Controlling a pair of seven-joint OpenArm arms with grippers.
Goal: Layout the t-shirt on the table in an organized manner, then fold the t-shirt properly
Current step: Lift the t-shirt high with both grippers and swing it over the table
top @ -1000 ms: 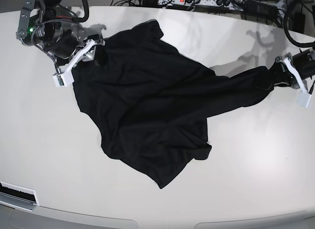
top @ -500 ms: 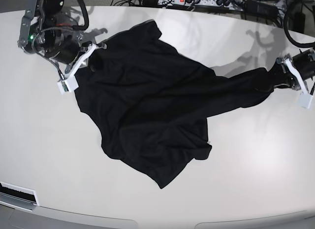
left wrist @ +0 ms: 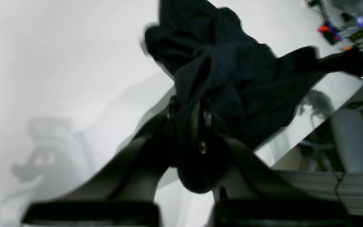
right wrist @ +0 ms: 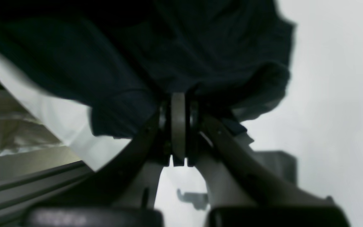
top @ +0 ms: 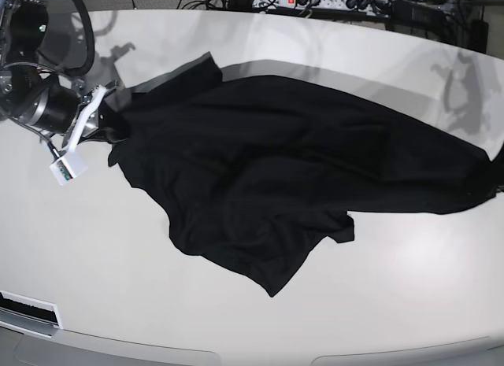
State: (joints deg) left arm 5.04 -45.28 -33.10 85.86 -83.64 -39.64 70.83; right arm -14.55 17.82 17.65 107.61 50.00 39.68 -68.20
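The black t-shirt [top: 291, 169] is stretched wide across the white table [top: 394, 303], partly lifted at both ends. At the left of the base view my right gripper [top: 110, 131] is shut on the shirt's left edge. The right wrist view shows its fingers [right wrist: 178, 126] pressed together with dark fabric [right wrist: 169, 47] bunched above them. My left gripper [left wrist: 189, 126] is shut on the shirt's other end [left wrist: 232, 72]. In the base view that arm is past the right edge, where the cloth runs out of frame.
A power strip [top: 311, 0] and cables lie along the table's back edge. A pale label plate [top: 27, 309] sits at the front left corner. The table's curved front edge [top: 260, 356] runs below the shirt.
My right gripper has shut on the shirt's edge and pulled left. The left arm has pulled right, out of the base view. The shirt is now spread much wider.
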